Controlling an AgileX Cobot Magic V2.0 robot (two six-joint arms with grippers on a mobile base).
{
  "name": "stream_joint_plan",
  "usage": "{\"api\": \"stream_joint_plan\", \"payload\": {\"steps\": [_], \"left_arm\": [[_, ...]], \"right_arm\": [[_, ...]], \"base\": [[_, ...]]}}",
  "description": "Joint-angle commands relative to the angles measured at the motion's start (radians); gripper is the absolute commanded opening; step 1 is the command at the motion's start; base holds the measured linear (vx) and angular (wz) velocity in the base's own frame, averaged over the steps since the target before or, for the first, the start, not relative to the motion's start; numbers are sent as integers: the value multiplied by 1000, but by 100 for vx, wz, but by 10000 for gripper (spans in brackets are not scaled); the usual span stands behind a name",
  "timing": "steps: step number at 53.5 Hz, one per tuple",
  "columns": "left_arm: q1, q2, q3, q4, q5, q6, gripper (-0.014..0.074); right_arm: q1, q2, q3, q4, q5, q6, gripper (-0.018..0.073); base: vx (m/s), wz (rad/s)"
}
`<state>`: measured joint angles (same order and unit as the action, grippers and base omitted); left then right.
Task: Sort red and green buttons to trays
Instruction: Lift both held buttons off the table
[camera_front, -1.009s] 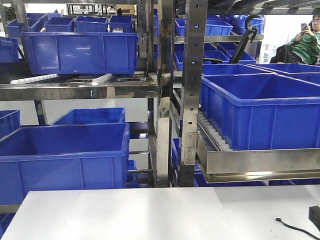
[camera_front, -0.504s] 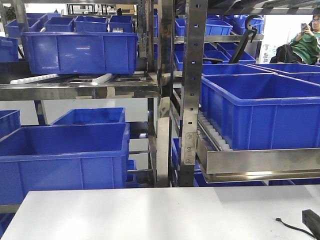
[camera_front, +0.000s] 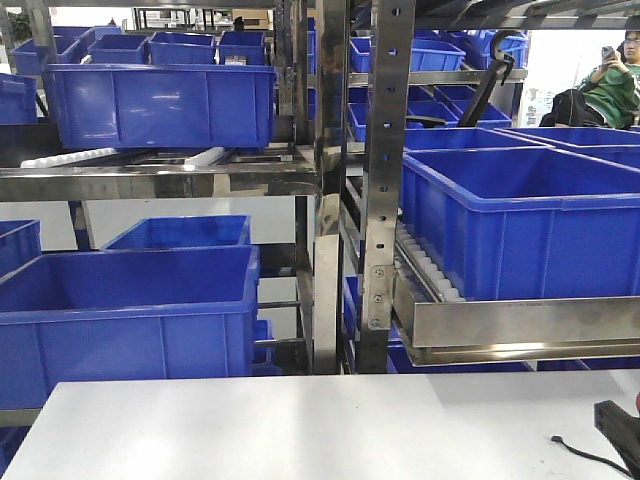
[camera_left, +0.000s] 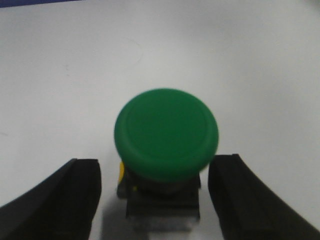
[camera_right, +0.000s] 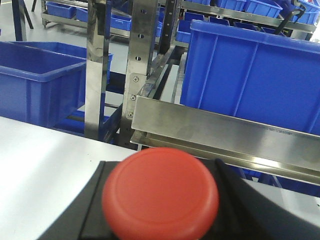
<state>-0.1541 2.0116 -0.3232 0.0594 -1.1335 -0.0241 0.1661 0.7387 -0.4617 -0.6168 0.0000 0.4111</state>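
In the left wrist view the green button (camera_left: 166, 132) stands upright on the white table (camera_left: 60, 75), its black and silvery body under the cap. My left gripper (camera_left: 157, 172) is open around it, with a gap between each black finger (camera_left: 65, 200) and the button's body. My right gripper (camera_right: 162, 167) is shut on the red button (camera_right: 160, 195), holding it above the table, cap towards the camera. In the front view the right gripper's black tip (camera_front: 618, 425) shows at the bottom right edge. The green and red trays are out of view.
Steel racks (camera_front: 385, 180) with several deep blue crates (camera_front: 130, 310) stand just behind the white table (camera_front: 300, 430). A steel shelf lip (camera_right: 215, 132) juts out close ahead of the right gripper. A thin black cable (camera_front: 580, 452) lies on the table's right side.
In the front view the right gripper's black tip has moved a little left and up at the bottom right corner and shows more. My left gripper, out of that view, has moved down and sideways. Nothing else has moved.
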Motion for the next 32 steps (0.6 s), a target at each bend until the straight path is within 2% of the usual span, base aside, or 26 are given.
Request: {"api": "stream_joint_plan", "payload": {"steps": [1,7,10,14,24,32], "left_arm": [[-5,-31,-42,-10,-61,-12,559],[-5,-31,-77,-10,9,-12,518],[-5,-32,-82,-10,25,-12,461],[-5,-34,-82,-16,30,-12,349],[-5,-49,-82,-2,46,-37,-8],[-5,-143,-82,26,170,-129,-5]], "right_arm": [[-1,-1,-29,-10,-86,-8,-9],[-1,-1,-29,-10,-86,-8,-9],[-1,-1,-29,-10,-86,-8,-9],[-1,-1,-29,-10,-86,-8,-9],[-1,-1,-29,-10,-86,-8,-9],[-1,-1,-29,-10,-85,-7,-9]], "base": [[0,0],[0,0],[0,0],[0,0],[0,0],[0,0]]}}
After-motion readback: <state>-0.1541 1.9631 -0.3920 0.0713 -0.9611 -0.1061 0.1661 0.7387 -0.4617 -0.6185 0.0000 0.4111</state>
